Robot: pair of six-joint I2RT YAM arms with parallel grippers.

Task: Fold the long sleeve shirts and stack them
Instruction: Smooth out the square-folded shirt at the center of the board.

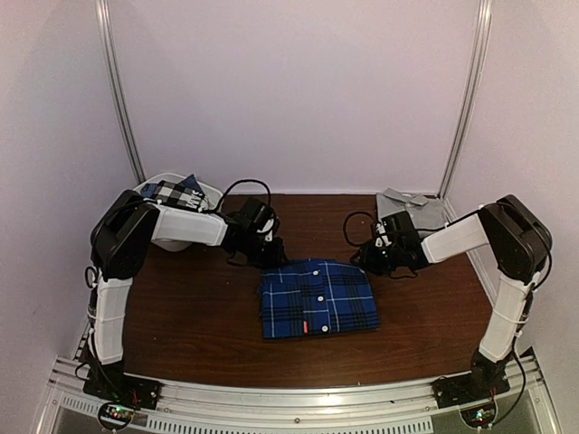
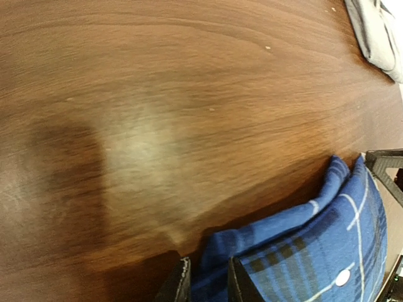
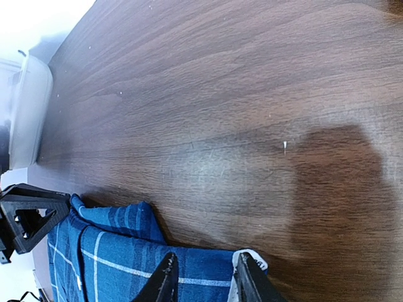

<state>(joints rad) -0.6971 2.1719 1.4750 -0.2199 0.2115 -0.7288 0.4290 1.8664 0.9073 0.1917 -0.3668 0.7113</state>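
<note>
The royal-blue plaid shirt (image 1: 317, 298) lies folded in the middle of the table. My left gripper (image 1: 267, 251) is at its far left corner. In the left wrist view a fold of the plaid shirt (image 2: 302, 251) lies loose between the open jaws of the left gripper (image 2: 208, 286). My right gripper (image 1: 373, 258) is at the far right corner. Its jaws stand apart over the shirt's edge (image 3: 126, 264), the right gripper (image 3: 204, 283) loose around the cloth near a white label. The grey shirt (image 1: 412, 210) lies at the back right. The black-and-white check shirt (image 1: 172, 192) is in the basket.
The white plastic basket (image 1: 210, 193) stands at the back left, and its rim (image 3: 25, 113) shows in the right wrist view. The grey shirt (image 2: 378, 31) lies near the right wall. Bare brown tabletop (image 1: 190, 307) surrounds the folded shirt.
</note>
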